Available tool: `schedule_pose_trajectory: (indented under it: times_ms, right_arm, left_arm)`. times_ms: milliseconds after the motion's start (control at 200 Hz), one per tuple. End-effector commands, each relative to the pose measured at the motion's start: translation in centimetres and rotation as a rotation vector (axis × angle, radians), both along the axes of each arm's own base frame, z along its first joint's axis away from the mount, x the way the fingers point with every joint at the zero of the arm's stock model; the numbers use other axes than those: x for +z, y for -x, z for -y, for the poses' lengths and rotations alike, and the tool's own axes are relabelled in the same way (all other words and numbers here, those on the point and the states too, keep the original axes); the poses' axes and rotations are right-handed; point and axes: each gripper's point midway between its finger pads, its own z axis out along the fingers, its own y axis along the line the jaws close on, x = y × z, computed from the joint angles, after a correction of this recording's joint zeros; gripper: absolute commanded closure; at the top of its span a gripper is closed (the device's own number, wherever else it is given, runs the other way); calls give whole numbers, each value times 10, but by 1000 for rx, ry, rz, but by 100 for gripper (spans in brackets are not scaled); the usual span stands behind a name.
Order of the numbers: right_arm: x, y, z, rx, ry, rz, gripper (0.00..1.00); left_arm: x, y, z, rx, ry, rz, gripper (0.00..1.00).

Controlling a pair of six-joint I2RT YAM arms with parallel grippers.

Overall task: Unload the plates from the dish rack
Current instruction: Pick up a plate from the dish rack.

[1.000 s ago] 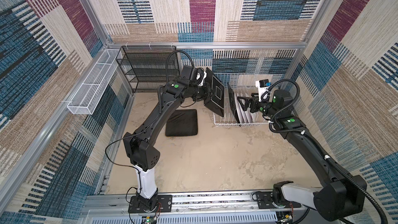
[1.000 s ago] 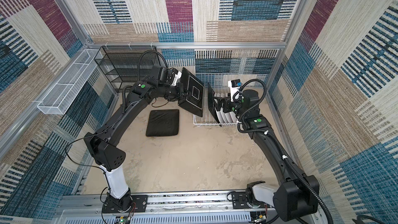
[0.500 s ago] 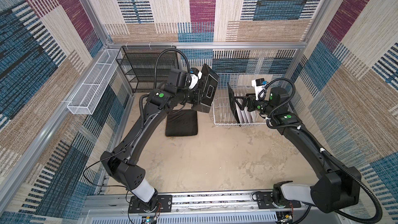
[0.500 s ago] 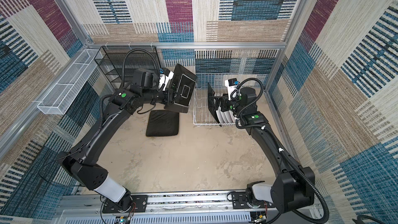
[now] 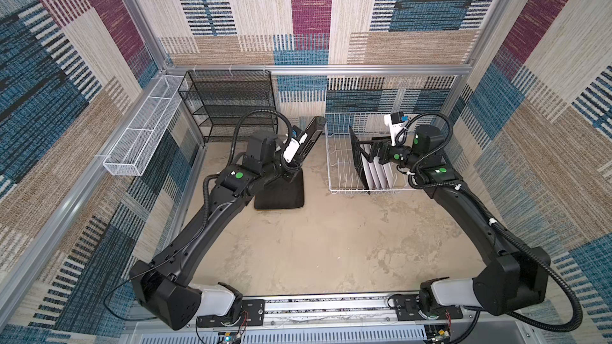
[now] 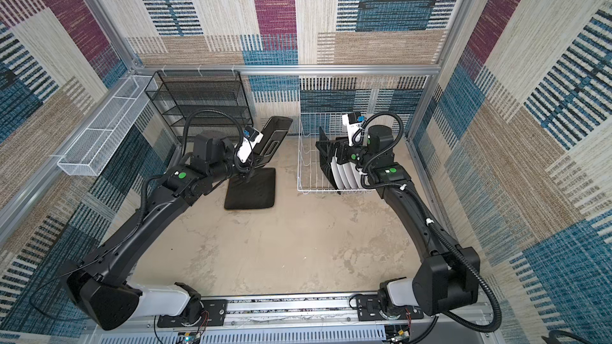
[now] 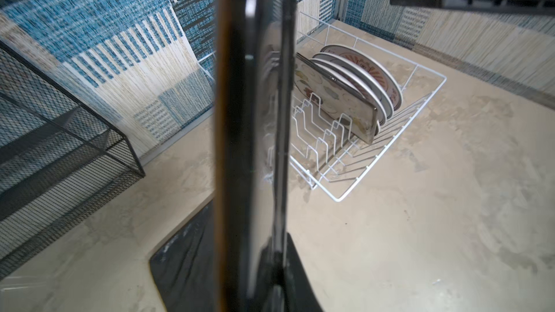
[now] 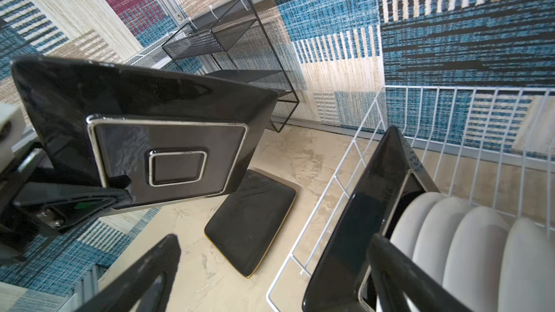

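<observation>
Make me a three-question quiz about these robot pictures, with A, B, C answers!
1. Where is the flat black-backed plate? A) on the table beside the dish rack B) standing in the rack C) on the wall
2. What colour is the dish rack? A) black B) white C) blue
3. The left gripper is: A) open, empty B) flat on the table C) shut on a square plate
Answers: 1 B, it stands upright in the rack; 2 B, its wires are white; 3 C, it pinches the tilted plate's edge.
</observation>
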Motion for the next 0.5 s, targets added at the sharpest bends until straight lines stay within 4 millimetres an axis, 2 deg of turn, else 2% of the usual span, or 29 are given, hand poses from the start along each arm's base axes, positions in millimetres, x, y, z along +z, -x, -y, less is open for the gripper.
schedule_pose_trajectory:
  times_ms: [0, 255, 496]
  right_arm:
    - [6, -2, -8, 40, -39, -47, 0]
    - [11, -9, -20, 104, -105, -110, 0]
    - [15, -11, -31, 168, -160, -172, 0]
  left_arm:
    - [81, -16, -1, 1, 25, 415, 100]
    - [71, -5, -3, -25, -94, 584, 100]
    - [52, -8, -2, -19, -286, 674, 100]
